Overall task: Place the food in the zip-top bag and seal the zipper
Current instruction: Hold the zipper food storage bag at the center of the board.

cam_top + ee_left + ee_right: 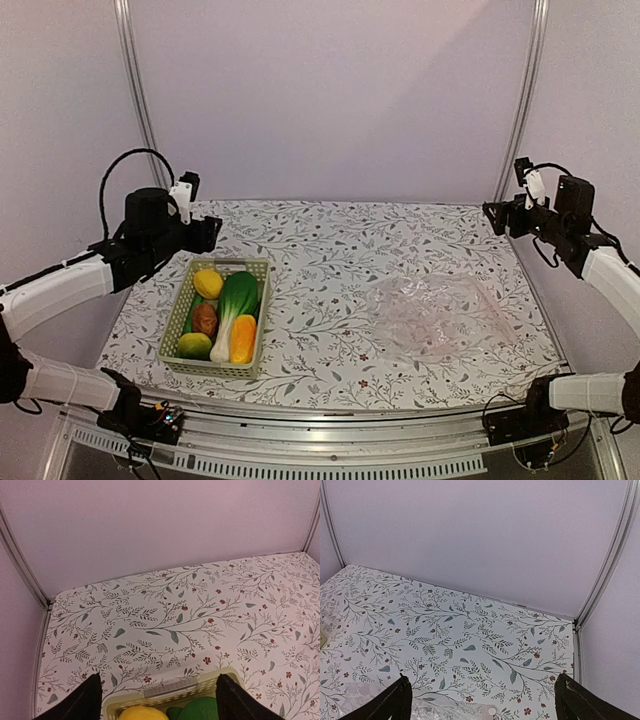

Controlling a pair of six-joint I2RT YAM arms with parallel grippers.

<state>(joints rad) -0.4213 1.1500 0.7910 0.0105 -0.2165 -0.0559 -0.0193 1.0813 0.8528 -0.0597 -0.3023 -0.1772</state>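
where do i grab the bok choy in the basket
Probably from straight above, since the basket walls block any side approach. The bok choy lies lengthwise with its leaves toward the far wall, so close across its narrower white stalk, squeezing left to right.

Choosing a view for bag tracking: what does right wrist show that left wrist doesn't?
Only right wrist: the zip-top bag, its crinkled edge along the frame bottom. Only left wrist: the lemon and bok choy in the basket. Both: floral tablecloth, lilac back wall, and an open, empty gripper: right gripper, left gripper.
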